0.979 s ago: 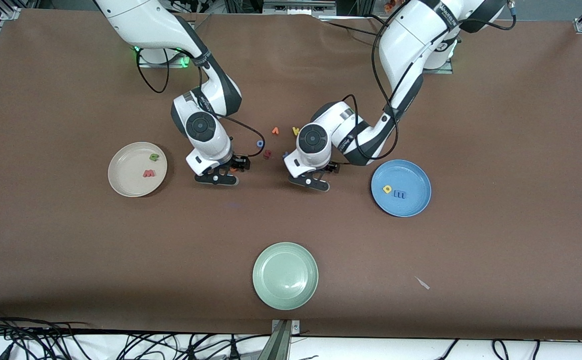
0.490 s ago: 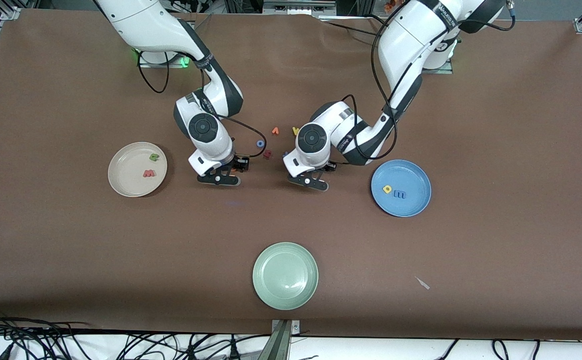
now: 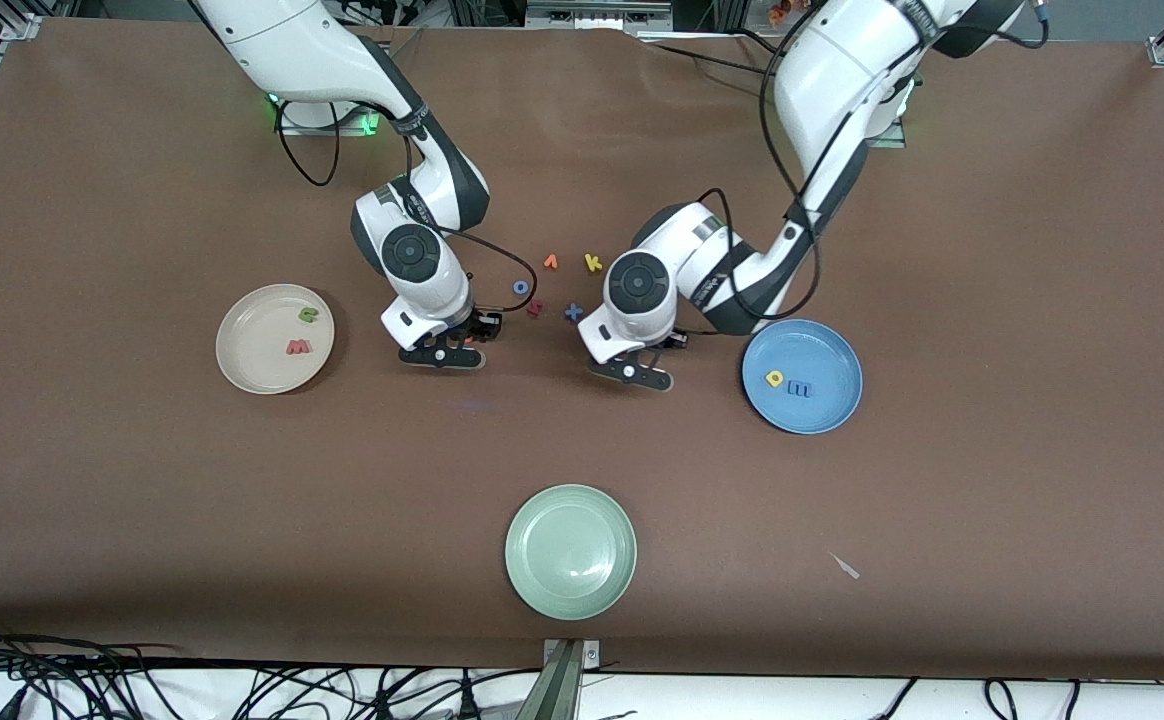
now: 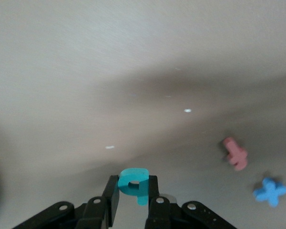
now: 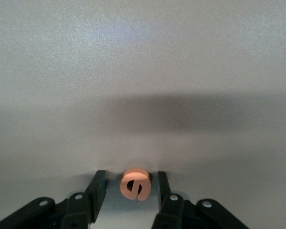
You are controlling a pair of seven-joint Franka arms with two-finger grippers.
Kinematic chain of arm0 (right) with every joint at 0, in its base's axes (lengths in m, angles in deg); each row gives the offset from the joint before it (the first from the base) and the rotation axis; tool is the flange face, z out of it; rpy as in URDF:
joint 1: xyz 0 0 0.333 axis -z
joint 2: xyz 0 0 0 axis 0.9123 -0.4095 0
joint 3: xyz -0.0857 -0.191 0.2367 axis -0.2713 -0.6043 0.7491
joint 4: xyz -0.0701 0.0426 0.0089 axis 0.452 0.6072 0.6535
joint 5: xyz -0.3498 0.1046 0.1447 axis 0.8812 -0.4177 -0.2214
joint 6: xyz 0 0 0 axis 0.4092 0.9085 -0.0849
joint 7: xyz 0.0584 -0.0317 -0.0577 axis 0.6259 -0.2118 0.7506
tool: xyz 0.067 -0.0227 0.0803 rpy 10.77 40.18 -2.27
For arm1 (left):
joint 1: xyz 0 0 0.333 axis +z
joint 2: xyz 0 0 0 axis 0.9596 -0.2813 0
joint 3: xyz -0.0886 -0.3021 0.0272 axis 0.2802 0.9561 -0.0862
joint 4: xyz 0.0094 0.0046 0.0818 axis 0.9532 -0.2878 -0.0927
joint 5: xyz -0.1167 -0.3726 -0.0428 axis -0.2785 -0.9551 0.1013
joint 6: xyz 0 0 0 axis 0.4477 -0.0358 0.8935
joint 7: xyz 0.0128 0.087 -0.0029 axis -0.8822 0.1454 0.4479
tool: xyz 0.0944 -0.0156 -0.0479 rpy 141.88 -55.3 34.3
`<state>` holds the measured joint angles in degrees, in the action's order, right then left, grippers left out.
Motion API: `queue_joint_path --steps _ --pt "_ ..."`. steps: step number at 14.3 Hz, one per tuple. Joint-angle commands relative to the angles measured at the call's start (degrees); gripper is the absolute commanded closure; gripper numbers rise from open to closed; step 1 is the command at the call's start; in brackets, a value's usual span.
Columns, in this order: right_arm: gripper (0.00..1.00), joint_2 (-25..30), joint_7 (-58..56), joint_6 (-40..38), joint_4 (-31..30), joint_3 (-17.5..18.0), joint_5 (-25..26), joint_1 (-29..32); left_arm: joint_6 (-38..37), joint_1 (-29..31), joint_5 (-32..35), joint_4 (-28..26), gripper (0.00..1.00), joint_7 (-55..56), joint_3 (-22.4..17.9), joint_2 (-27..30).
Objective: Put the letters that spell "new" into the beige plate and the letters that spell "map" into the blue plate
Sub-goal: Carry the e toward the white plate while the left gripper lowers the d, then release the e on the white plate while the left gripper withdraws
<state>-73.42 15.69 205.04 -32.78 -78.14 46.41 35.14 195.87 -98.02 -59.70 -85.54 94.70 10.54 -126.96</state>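
Over the last second the left arm has closed on one of the last two letters, and the right arm is still closing on the other. The left gripper (image 4: 133, 202) now pinches the teal p (image 4: 133, 183) between its fingers, and it has shifted toward the blue plate (image 3: 837, 345), leaving the blue x (image 3: 573, 312) and the red f (image 3: 535, 308) uncovered on the surface. The right gripper (image 5: 129, 195) has its fingers drawn in on either side of the orange e (image 5: 135, 183); they are not touching it yet.

The beige plate (image 3: 247, 345), toward the right arm's end of the surface, already holds the green n (image 3: 308, 314) and the red w (image 3: 298, 347). The blue plate holds the yellow a (image 3: 774, 378) and the blue m (image 3: 800, 388). So each word lacks one letter, and each missing letter sits between the matching arm's fingers. What remains is probably the right arm's grasp, then two short carries and releases. The green plate (image 3: 542, 575), near the surface's front edge, plays no part.
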Motion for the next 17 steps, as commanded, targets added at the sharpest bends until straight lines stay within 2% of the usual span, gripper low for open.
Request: queue_joint_path --steps 1,3,5,7,9,12,13,14,15,16,17 --pt "0.57 -0.5 -1.44 0.29 0.19 0.11 -0.74 -0.08 -7.1 5.0 1.26 -1.13 1.0 -9.84 0.2 5.86" --pt "0.62 -0.5 -1.45 0.29 0.19 0.11 -0.83 -0.08 -12.38 7.3 2.22 -1.92 1.0 -17.57 -0.32 7.62" --pt "0.67 -0.5 -1.36 0.29 0.1 0.11 -0.83 -0.08 -14.42 10.46 4.51 -3.41 1.0 -21.2 -0.06 8.95" --pt "0.72 -0.5 -1.19 0.29 0.1 0.11 -0.83 -0.08 -14.17 13.18 4.77 -5.69 1.0 -21.38 -0.15 9.39" --pt "0.75 -0.5 -1.36 0.2 0.1 0.11 -0.83 -0.08 -13.37 15.03 9.67 -9.63 1.0 -21.73 0.2 10.17" --pt "0.8 0.72 -1.98 -2.15 1.32 0.11 -0.83 -0.08 -6.2 16.79 10.49 -15.96 1.0 -21.74 0.2 10.62" --pt "0.8 1.43 -2.24 -6.0 2.9 0.02 -0.74 0.18 -2.68 17.84 10.49 -18.33 1.0 -21.74 0.2 10.71" --pt "0.8 1.78 -3.81 -10.47 4.83 -0.24 -0.74 0.27 -1.52 18.03 10.49 -19.14 0.95 -21.74 0.2 10.71" --pt "0.8 3.09 -6.0 -14.0 5.45 -0.77 -0.83 0.44 -1.51 18.2 10.49 -19.15 0.52 -21.74 0.2 10.62" --pt "0.8 4.41 -8.72 -16.04 5.37 -2.34 -0.83 0.45 -1.51 18.29 10.49 -19.24 0.02 -21.74 0.2 10.45" --pt "0.81 5.99 -12.22 -17.45 4.94 -3.4 -0.83 0.45 -1.77 18.38 10.4 -19.06 0.0 -21.74 0.2 10.53"
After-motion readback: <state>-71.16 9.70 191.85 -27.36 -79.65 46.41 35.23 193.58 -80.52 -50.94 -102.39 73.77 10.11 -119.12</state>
